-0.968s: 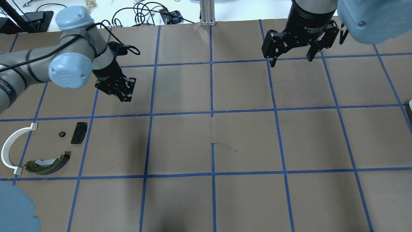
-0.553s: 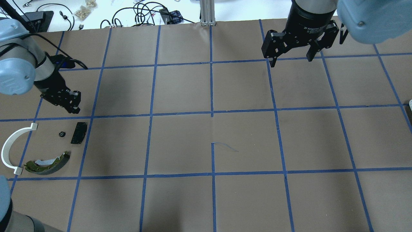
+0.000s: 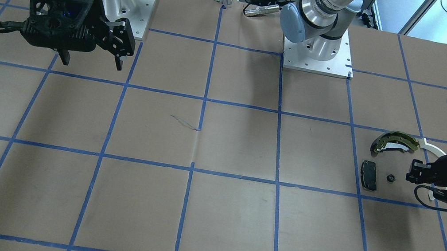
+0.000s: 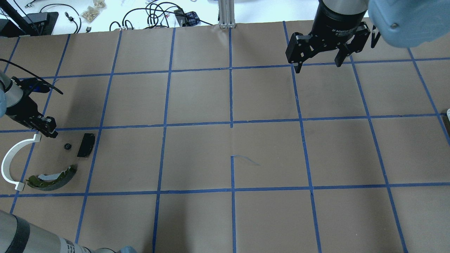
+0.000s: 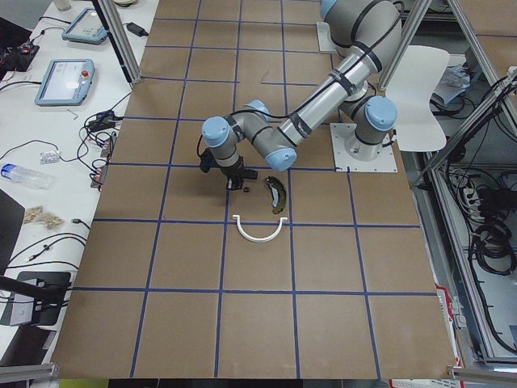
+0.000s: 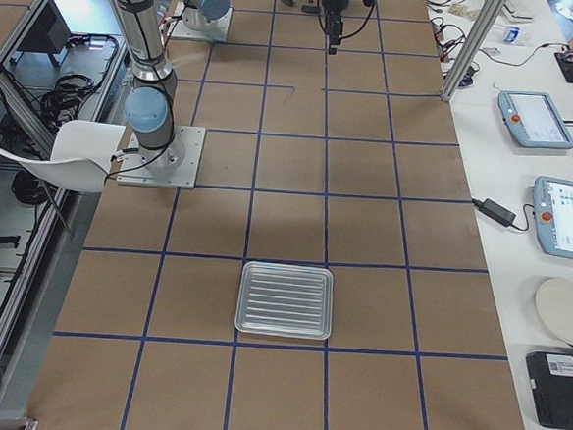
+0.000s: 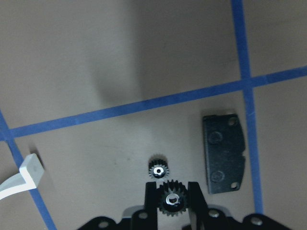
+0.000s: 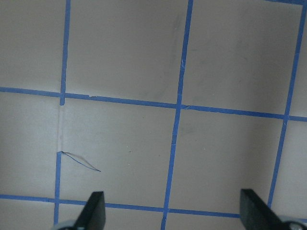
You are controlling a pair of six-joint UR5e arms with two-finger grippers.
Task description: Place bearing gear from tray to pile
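Table [image 6: 380, 281] broad, and the tray [image 6: 285, 301] far off at its right end, seemingly bare; no trouble to expect there. Right gripper [image 4: 318, 66] spread wide and empty, hanging over the far side well apart from everything, so unlikely to clash with the left.

Left gripper [image 7: 172, 194] clamped on the gear [image 7: 172, 200], low over the pile [image 3: 401, 138]. In the overhead view, just beside the free end of the ring [image 4: 4, 167], so could catch that white tip on the way down. Shoe [image 4: 58, 178] nearer the robot, well apart, and hardly at risk. Pad [image 7: 224, 152] close on one side, so liable to be nudged by any sideways drift.

Chief worry the smallest thing: loose gear [image 7: 158, 168] lying on the table right ahead of the fingers [image 7: 151, 201]. If set down onto it, likely to tip, teeth riding on teeth, and knock it away. If let go too high, apt to bounce or roll out of the pile. Safer lowered near the table, a little clear of the loose gear, before opening.
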